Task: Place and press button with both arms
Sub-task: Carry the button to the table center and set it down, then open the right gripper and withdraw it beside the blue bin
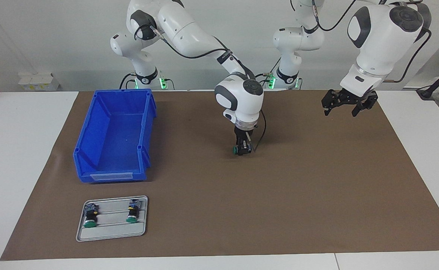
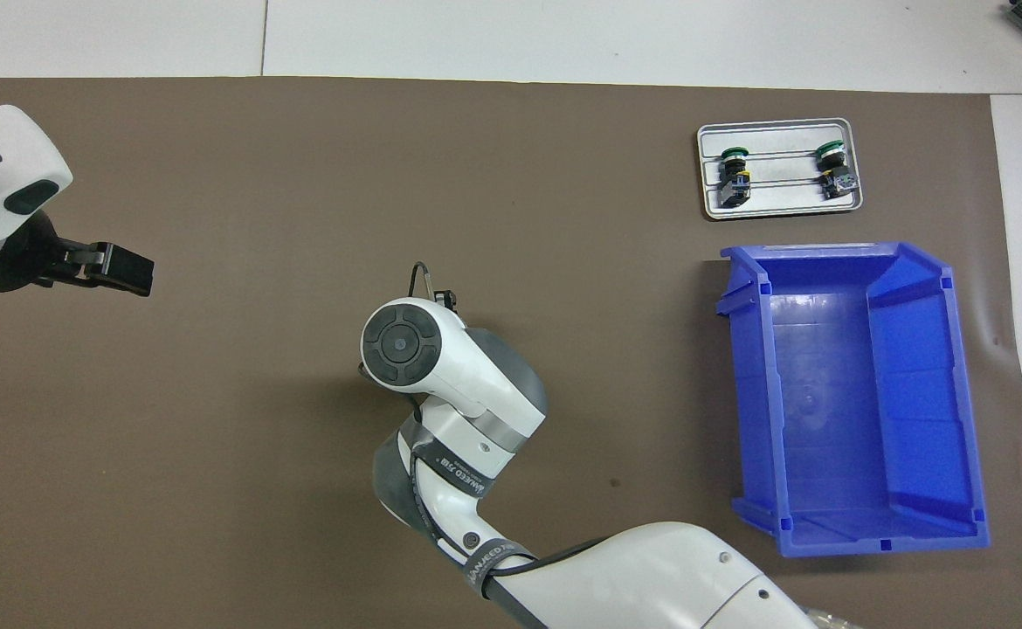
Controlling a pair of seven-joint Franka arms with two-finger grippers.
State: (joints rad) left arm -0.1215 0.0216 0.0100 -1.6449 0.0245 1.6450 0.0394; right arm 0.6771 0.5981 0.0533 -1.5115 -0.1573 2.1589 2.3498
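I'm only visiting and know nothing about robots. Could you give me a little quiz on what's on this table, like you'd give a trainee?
1. How many buttons lie on the tray?
2. True or false: the bin holds a button.
3. Which pincer is down at the lone button in the middle of the mat? A) left B) right C) both

Key
1. Two.
2. False: the bin is empty.
3. B. The right pincer is at it. The left pincer hangs open over the mat at the left arm's end, waiting.
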